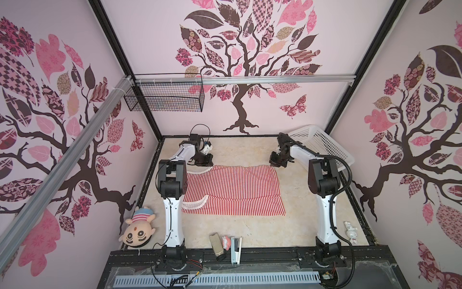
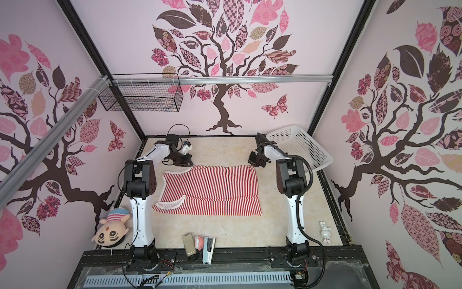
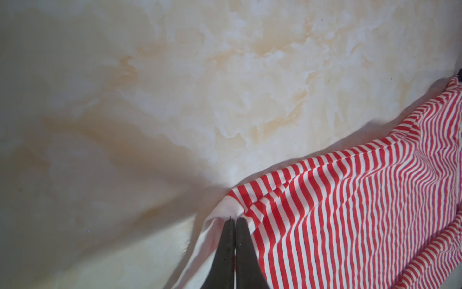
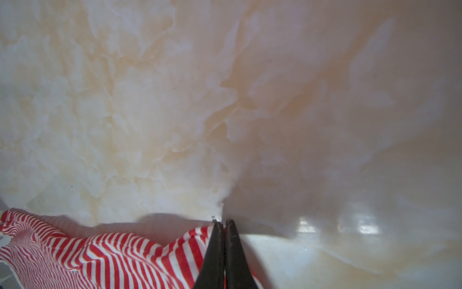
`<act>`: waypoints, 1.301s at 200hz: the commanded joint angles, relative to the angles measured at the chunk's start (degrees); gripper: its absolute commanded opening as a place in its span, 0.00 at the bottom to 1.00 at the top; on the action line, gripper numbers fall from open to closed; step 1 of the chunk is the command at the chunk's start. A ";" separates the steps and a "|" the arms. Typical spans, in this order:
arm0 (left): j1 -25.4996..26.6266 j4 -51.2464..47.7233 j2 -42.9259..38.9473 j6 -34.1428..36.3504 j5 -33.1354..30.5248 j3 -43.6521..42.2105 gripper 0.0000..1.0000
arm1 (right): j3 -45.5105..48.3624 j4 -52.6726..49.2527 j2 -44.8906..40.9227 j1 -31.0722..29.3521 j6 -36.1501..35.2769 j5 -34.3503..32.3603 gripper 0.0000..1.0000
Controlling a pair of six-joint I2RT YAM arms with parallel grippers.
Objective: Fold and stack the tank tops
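**Both hands pinch the top's far corners; folding looks barely begun**

A doll [image 1: 138, 229] lies at the near left corner of the bench [image 1: 250, 230]. In the middle of the bench the red-and-white striped top [image 1: 232, 190] is spread nearly flat, neck toward the left edge and hem toward the right. A crease runs along its near part; I cannot tell whether that is a first fold. At the top's far edge, the left hand [image 3: 235, 221] is closed on the white-trimmed strap corner. The right hand [image 4: 222, 224] is closed on the far hem corner. No stack shows, so nearly all the folding seems left. A basket [image 1: 322, 142] sits in the far right corner.
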State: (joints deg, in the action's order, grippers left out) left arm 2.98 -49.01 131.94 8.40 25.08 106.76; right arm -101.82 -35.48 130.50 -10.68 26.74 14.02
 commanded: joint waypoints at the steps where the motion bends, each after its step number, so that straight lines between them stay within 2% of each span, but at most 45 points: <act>1: 0.00 0.38 -3.34 0.45 0.74 -1.15 0.00 | 2.55 -0.53 -5.67 0.31 -0.49 0.74 0.02; 85: -0.08 1.44 -10.31 2.29 0.47 -7.64 0.00 | 12.10 2.95 -14.34 0.31 0.06 2.85 0.02; 152: -0.26 2.22 -14.52 3.10 0.66 -13.27 0.00 | 19.90 5.73 -21.65 0.31 0.50 1.73 0.02; 260: -1.58 3.92 -21.30 4.76 1.47 -23.37 0.00 | 26.70 6.45 -25.75 0.31 -0.02 2.14 0.04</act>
State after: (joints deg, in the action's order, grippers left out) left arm 1.63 -46.15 112.60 11.46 26.17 86.54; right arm -77.19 -28.88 107.59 -10.68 26.94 15.73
